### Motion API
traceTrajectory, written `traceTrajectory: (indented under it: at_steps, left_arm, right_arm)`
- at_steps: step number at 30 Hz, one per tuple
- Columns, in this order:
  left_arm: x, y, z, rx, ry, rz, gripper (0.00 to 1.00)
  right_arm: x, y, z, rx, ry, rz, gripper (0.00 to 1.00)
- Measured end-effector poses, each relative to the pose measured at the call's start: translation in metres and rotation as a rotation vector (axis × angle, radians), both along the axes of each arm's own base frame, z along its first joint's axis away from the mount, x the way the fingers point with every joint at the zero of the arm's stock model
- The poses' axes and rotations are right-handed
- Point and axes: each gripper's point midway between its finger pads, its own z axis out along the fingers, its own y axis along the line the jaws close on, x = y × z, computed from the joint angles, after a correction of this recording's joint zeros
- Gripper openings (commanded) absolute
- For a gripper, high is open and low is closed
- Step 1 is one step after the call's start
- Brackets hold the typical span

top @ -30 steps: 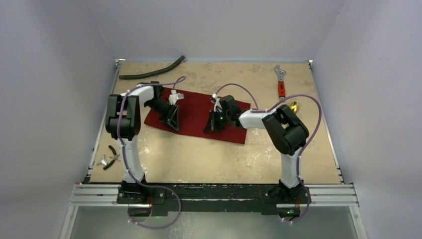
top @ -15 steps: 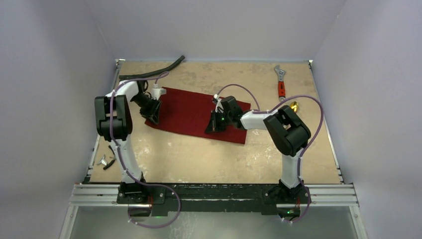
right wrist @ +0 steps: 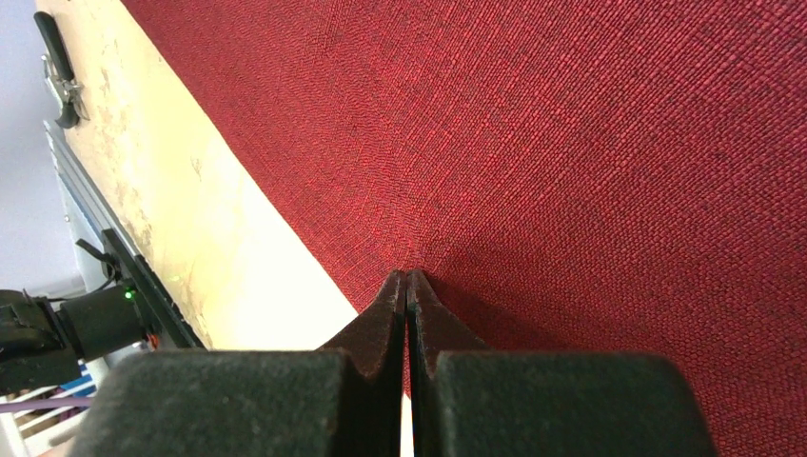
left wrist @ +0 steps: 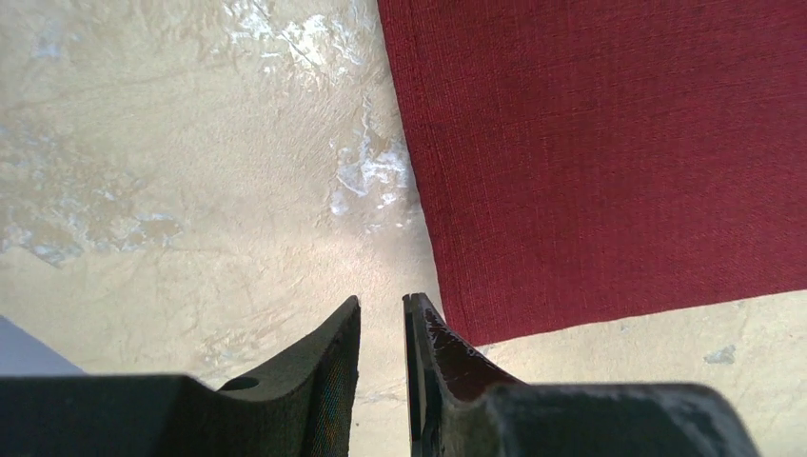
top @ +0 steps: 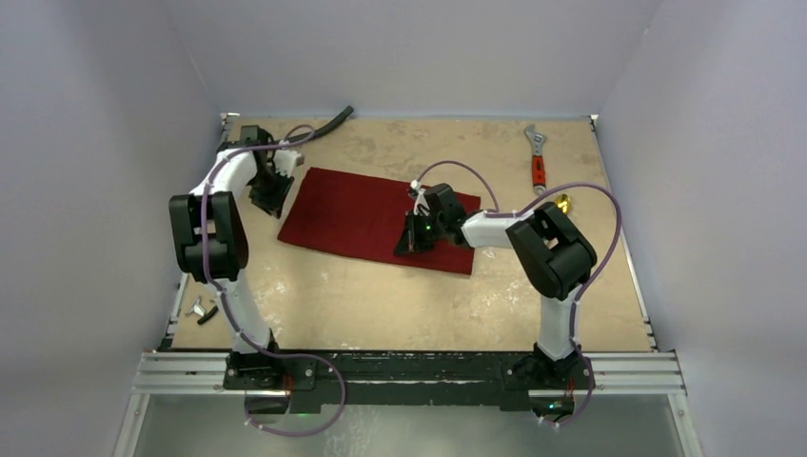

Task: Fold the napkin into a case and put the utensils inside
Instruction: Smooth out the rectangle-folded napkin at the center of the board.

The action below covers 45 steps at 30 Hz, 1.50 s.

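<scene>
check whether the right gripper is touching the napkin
Touching. The right wrist view shows the shut right gripper with its tips down on the napkin; their shadow runs right up to them with no gap.

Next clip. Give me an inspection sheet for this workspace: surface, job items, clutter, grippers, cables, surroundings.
Surface: tan table, scuffed, with pale patches.
Job's things: napkin lies flat as a wide rectangle, no pouch seen; utensils show only as a gold glint at the right, mostly hidden.
Clutter: black hose at far left; red-handled wrench at far right; small hand tool at the left edge.
Grippers: left gripper slightly open, empty, over bare table beside the napkin's corner; right gripper shut, tips on the napkin close to its near edge.
Cables: purple cables hang in loose loops above the table.
Surroundings: pale walls on three sides; metal rail along the near edge.
</scene>
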Motion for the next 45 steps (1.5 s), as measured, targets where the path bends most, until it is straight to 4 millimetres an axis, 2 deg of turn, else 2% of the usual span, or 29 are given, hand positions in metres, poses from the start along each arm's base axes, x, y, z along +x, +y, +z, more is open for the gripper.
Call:
traceTrajectory:
  at_steps: [3,5,7,9,11,14,18,21,24,25,29,34,36,39,41,43,45]
  left_arm:
    - [0.002,-0.006,0.013,-0.027,-0.023,-0.007,0.25]
    - [0.002,-0.015,0.025,-0.062,-0.046,-0.021,0.25]
    - [-0.001,-0.03,0.039,-0.101,-0.071,-0.052,0.25]
    - [-0.007,-0.051,0.047,-0.131,-0.097,-0.1,0.25]
    - [-0.018,-0.071,0.042,-0.157,-0.082,-0.143,0.24]
    - [-0.037,-0.092,0.019,-0.188,-0.014,-0.188,0.23]
    - [-0.058,-0.087,-0.019,-0.172,0.07,-0.174,0.2]
    - [-0.061,-0.081,-0.034,-0.155,0.087,-0.155,0.2]
    - [-0.057,-0.081,-0.035,-0.151,0.071,-0.15,0.2]
    - [-0.056,-0.081,-0.035,-0.15,0.068,-0.149,0.2]
    - [-0.054,-0.085,-0.035,-0.156,0.055,-0.15,0.2]
    - [-0.057,-0.1,-0.033,-0.217,0.057,-0.175,0.23]
    - [-0.065,-0.112,-0.03,-0.278,0.084,-0.19,0.25]
    - [-0.083,-0.131,-0.023,-0.379,0.144,-0.211,0.27]
    - [-0.088,-0.139,-0.013,-0.423,0.168,-0.225,0.32]
    - [-0.083,-0.14,-0.002,-0.425,0.145,-0.232,0.37]
    - [-0.068,-0.137,0.01,-0.404,0.083,-0.235,0.38]
  right_arm:
    - [0.0,0.0,0.0,0.001,-0.002,0.006,0.06]
    - [-0.001,0.0,0.002,0.004,-0.001,0.013,0.19]
    - [-0.004,-0.001,0.004,0.004,0.007,0.019,0.31]
    - [-0.006,-0.003,0.008,0.002,0.011,0.025,0.37]
    - [-0.009,-0.007,0.015,-0.004,0.016,0.027,0.39]
    - [-0.009,-0.016,0.031,0.005,0.003,0.014,0.36]
    - [-0.01,-0.043,0.046,0.02,-0.013,-0.036,0.32]
    - [-0.016,-0.071,0.033,-0.007,0.026,-0.092,0.32]
    - [-0.028,-0.103,0.007,-0.068,0.099,-0.156,0.34]
    - [-0.031,-0.11,0.003,-0.065,0.121,-0.176,0.36]
    - [-0.027,-0.13,0.007,-0.072,0.113,-0.237,0.53]
    - [-0.018,-0.157,0.014,-0.14,0.08,-0.33,0.63]
    - [-0.017,-0.17,0.015,-0.195,0.068,-0.374,0.7]
    - [-0.017,-0.186,0.022,-0.263,0.043,-0.432,0.72]
    - [-0.017,-0.195,0.029,-0.293,0.02,-0.466,0.77]
    - [-0.017,-0.203,0.036,-0.319,0.0,-0.51,0.8]
    - [-0.017,-0.209,0.043,-0.329,-0.017,-0.544,0.8]
